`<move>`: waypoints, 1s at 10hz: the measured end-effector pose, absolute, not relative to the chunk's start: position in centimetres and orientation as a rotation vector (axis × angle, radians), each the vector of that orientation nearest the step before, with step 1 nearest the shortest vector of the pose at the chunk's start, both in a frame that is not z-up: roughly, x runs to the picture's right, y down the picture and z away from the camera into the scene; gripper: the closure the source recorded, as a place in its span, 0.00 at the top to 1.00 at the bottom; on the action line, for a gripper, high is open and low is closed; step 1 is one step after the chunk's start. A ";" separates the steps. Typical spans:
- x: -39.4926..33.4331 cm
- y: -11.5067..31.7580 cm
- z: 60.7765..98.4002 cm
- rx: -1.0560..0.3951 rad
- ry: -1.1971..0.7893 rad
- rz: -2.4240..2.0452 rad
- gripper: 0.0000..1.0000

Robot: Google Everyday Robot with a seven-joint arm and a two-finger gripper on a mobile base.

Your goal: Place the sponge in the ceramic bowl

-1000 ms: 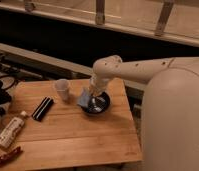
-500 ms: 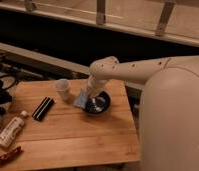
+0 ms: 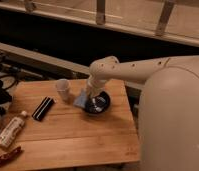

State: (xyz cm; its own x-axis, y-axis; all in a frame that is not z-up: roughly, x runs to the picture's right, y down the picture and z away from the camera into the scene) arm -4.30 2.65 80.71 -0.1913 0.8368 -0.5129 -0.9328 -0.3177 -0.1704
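The ceramic bowl [image 3: 99, 105] is dark and glossy and sits right of the middle of the wooden table [image 3: 68, 137]. My gripper [image 3: 89, 96] reaches down from the right over the bowl's left rim. The light-blue sponge [image 3: 81, 99] hangs tilted at the gripper's tip, over the bowl's left edge and partly outside it, and the gripper is partly open. The gripper hides part of the bowl's inside.
A pale cup [image 3: 63, 90] stands just left of the sponge. A black flat bar [image 3: 43, 108] lies further left. A bottle [image 3: 11, 130] and a dark red packet [image 3: 6, 156] lie near the table's left front corner. My white body [image 3: 173, 120] fills the right side.
The gripper and the sponge have shifted a little to the left, from over the bowl's middle toward its left rim. The bowl, cup and bar have not moved.
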 end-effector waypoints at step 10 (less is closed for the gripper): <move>4.2 -3.0 84.8 -0.515 0.258 1.951 0.07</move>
